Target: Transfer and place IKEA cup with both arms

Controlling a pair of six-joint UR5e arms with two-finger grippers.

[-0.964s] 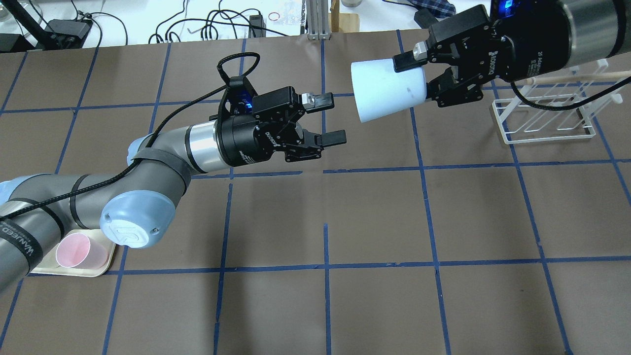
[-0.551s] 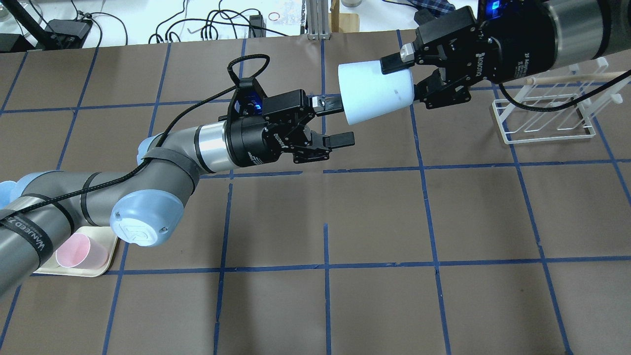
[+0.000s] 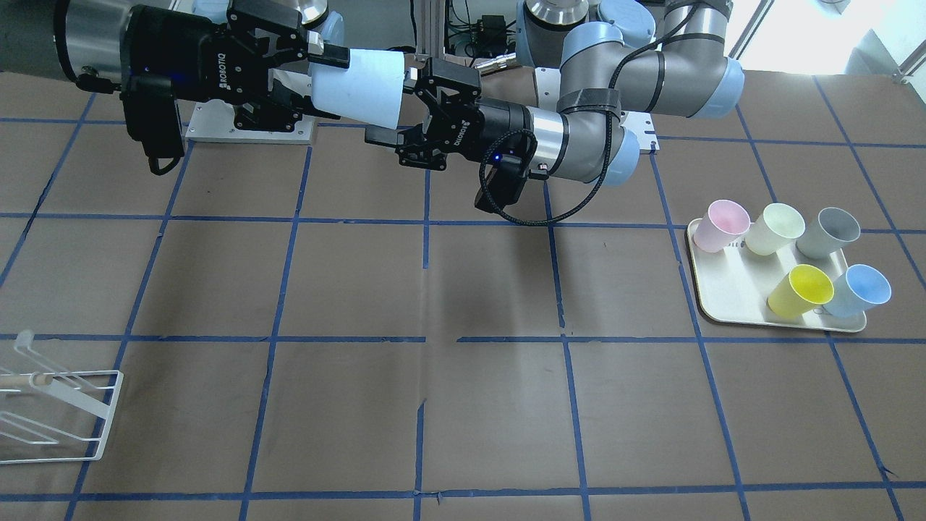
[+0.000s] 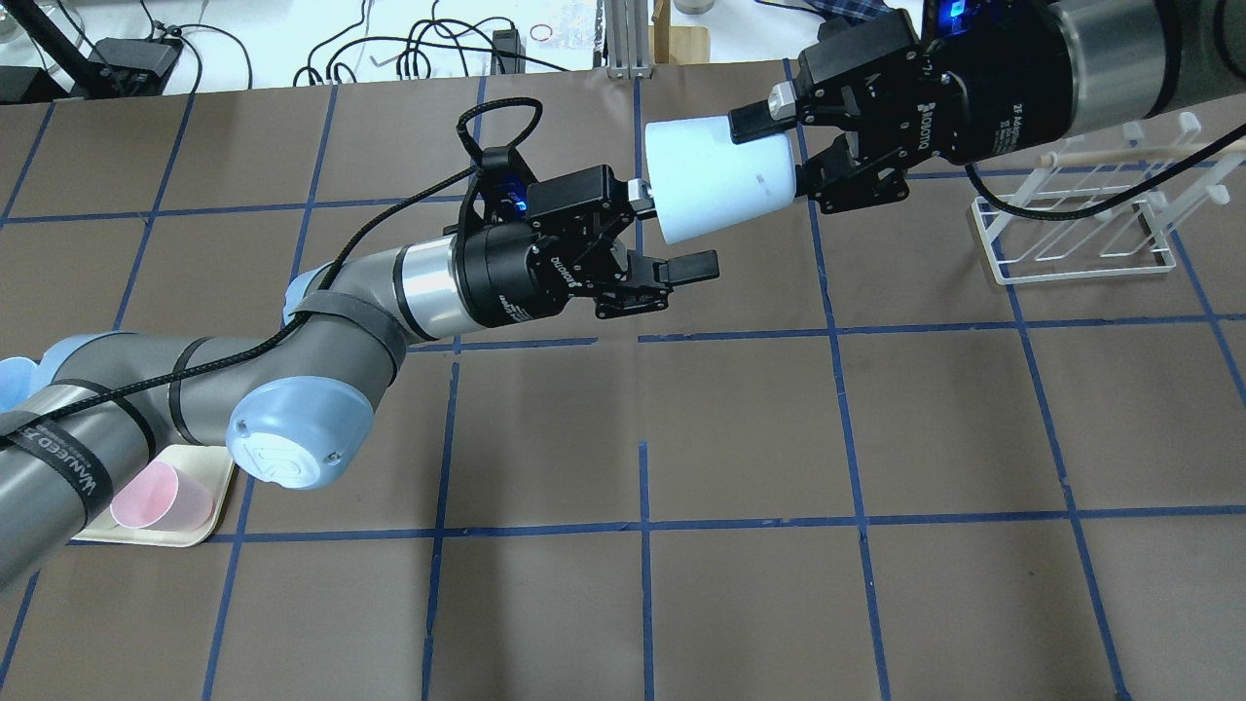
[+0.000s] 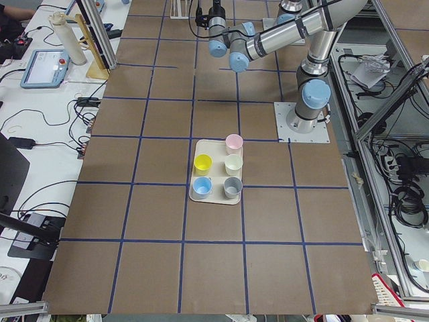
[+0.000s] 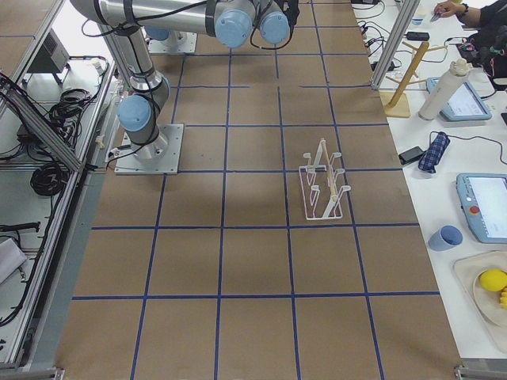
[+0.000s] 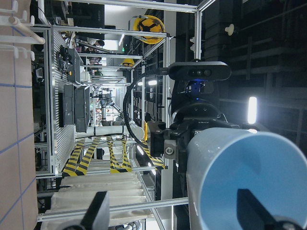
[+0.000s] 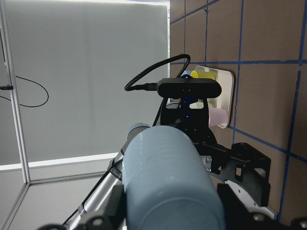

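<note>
ikea cup (image 4: 711, 180) is up in the air, tipped on its side, and my right gripper (image 4: 777, 154) has it clamped by the base end: one finger lies across the top of the wall, the other is tucked under the far side, both tight on the plastic. the wide mouth points away from that hand and straight at my left gripper (image 4: 674, 229). over there my left fingers (image 4: 693, 265) are spread wide and grasping nothing. one tip sits right at the cup's rim, the other hangs clear to the outside of the wall, so the edge of the cup lies between them. from the left wrist camera the stronger blue inside of the cup fills the lower right, with one fingertip in front of the opening and the other well off to the side; whether that tip is past the rim i can't tell. the cup is well above the brown table (image 4: 740, 428) and touches nothing but my right fingers. behind my left wrist sits the cream tray (image 3: 723, 307) with a pink cup (image 3: 725, 224), a pale cream cup (image 3: 776, 228), a grey cup (image 3: 832, 231), a yellow cup (image 3: 801, 289) and a sky-blue cup (image 3: 861, 289) on it. beyond my right wrist, the white wire rack (image 4: 1071, 234) stands on the table.
</note>
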